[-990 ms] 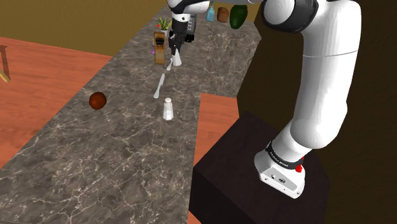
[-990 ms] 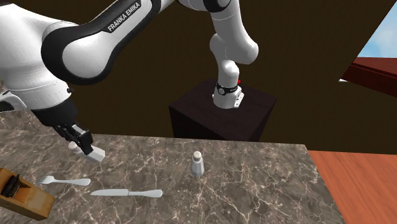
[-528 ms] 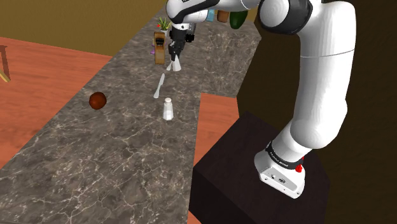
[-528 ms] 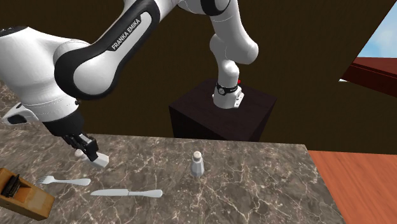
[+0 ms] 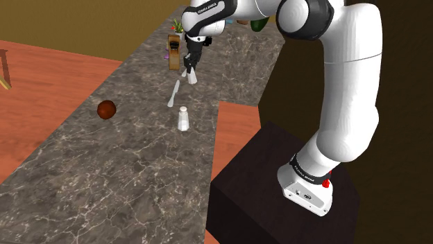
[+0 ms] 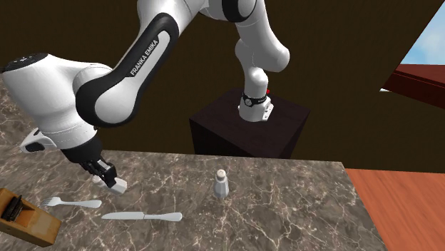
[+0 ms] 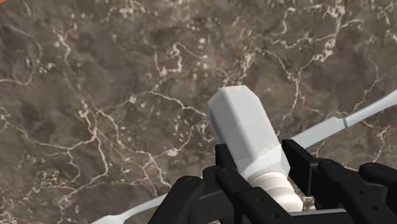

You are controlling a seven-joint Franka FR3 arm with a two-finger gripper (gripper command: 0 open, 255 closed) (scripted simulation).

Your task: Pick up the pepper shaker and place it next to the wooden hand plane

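My gripper (image 5: 189,68) is shut on a white shaker (image 5: 192,75), holding it tilted just above the marble counter (image 5: 125,159). In the second exterior view the gripper (image 6: 105,176) holds this shaker (image 6: 118,186) low over the counter, close to the fork (image 6: 68,203). The wooden hand plane (image 5: 173,53) lies just left of the gripper in the shoulder view, and at the lower left (image 6: 26,219) in the second exterior view. In the wrist view the fingers (image 7: 227,167) clasp the shaker (image 7: 247,130) near its cap. A second white shaker (image 5: 183,119) (image 6: 222,184) stands upright, apart.
A knife (image 5: 173,93) (image 6: 141,215) lies between the two shakers. A brown round object (image 5: 106,109) sits toward the counter's left edge. A small plant (image 5: 179,25) and a green object (image 5: 259,17) stand at the far end. The dark stand (image 5: 277,180) is at the lower right.
The gripper has come down with the white shaker toward the counter, ending lower and nearer the fork. The standing shaker, the cutlery and the hand plane have not moved.
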